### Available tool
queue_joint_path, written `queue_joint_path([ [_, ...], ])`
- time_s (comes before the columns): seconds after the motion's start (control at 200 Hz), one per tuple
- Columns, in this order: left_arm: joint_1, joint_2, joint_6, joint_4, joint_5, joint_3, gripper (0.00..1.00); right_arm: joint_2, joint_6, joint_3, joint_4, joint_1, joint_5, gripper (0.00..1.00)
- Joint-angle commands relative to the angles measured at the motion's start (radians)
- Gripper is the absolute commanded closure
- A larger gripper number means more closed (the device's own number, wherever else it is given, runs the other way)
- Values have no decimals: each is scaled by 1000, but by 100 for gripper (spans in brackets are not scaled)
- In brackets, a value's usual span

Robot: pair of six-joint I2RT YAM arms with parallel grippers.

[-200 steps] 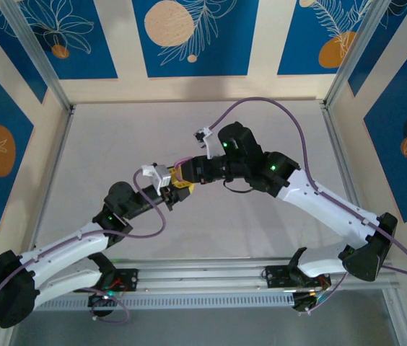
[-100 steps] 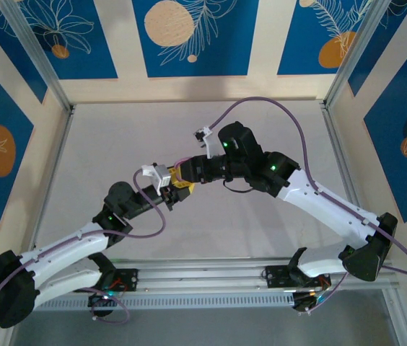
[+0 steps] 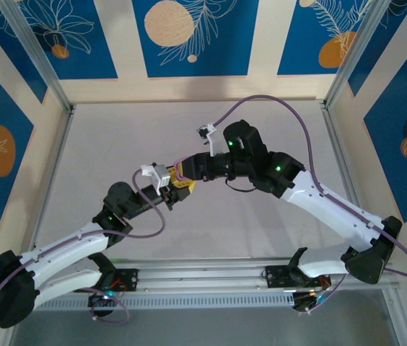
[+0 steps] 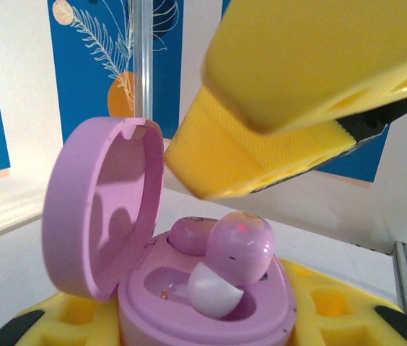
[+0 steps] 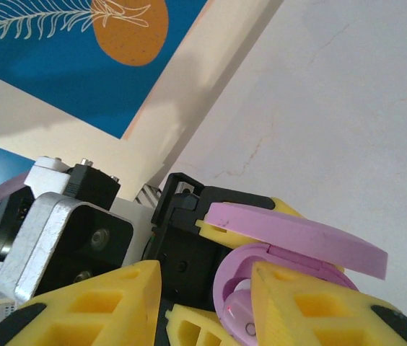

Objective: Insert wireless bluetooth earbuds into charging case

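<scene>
Pale grey matte tabletop point(image 3: 117, 137)

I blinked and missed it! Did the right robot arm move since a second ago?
Yes, a little. Seen from above, the black upper block of the right arm slid rightward, nearer the metal frame post at the back right corner.

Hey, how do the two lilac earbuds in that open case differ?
The rear lilac-pink rounded plastic earbud sits low in the open lilac plastic charging case; the front lilac-pink rounded plastic earbud stands proud and tilted. The front one shows a pale tip and red glint; the rear shows neither. Both are glossy lilac-pink.
</scene>
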Motion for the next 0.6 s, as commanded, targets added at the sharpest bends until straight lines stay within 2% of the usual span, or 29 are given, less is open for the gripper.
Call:
queue_joint_path([
  [0.0, -8, -12, -17, 58, 19, 3, 75, -22, 6, -6, 19, -4, 5, 60],
  [0.595, -8, -9, -18, 60, -15, 0, 76, -62, 77, 29, -139, -1, 74, 62],
])
